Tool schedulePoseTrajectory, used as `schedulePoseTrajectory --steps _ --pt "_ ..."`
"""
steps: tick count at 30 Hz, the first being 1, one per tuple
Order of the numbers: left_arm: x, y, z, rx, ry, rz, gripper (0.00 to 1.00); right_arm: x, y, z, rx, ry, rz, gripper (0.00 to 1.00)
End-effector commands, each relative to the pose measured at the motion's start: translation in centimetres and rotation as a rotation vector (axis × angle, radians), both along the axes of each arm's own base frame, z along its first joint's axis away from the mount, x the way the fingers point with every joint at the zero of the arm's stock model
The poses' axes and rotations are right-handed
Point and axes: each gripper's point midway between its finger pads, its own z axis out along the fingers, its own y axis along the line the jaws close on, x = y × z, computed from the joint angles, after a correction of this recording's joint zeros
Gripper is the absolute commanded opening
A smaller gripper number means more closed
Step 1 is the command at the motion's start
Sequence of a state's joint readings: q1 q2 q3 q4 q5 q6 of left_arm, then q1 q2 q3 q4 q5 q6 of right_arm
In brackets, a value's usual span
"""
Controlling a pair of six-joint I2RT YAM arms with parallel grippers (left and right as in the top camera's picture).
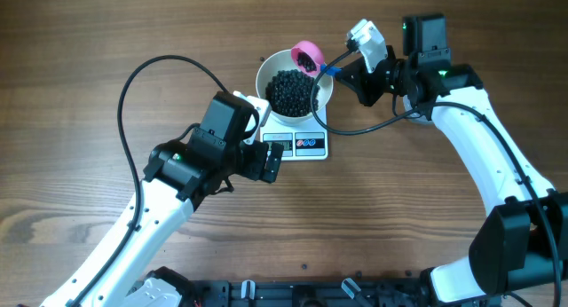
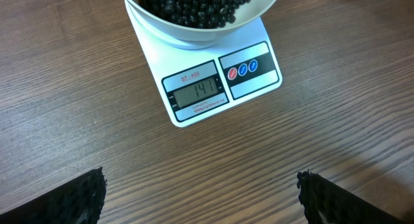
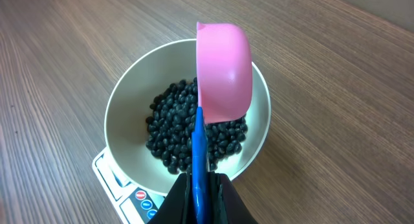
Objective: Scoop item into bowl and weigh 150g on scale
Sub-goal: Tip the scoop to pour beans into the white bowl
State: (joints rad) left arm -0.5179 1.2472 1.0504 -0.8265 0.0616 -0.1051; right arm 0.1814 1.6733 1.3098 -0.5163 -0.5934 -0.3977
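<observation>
Overhead, the flat white digital scale (image 1: 302,144) carries the round white bowl (image 1: 266,76) of small black beans (image 1: 291,91); my left end effector (image 1: 273,161) hangs released just beside the scale, and my right end effector (image 1: 342,72) is clenched on the blue handle (image 1: 328,70) of a pink plastic scoop (image 1: 308,54) over it. My left wrist shows the scale reading 141, slightly short. My right wrist shows the scoop tipped above the scale's bowl; the beans look hard, loose and quick to roll, so I judge the stiff handle the right hold.
</observation>
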Motion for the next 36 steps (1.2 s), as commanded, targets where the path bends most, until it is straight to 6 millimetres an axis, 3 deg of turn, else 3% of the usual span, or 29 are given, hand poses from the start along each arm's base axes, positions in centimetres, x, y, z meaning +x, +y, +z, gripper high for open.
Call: schedulePoseTrajectory --steps 1,36 --pt "0.3 -0.2 1.0 -0.010 -0.027 -0.021 1.00 -0.4 0.7 1.6 -0.009 -0.069 0.048 0.04" --pt "0.3 -0.2 1.0 -0.010 -0.027 -0.020 1.00 -1.2 2.1 2.3 0.016 -0.076 0.085 0.04"
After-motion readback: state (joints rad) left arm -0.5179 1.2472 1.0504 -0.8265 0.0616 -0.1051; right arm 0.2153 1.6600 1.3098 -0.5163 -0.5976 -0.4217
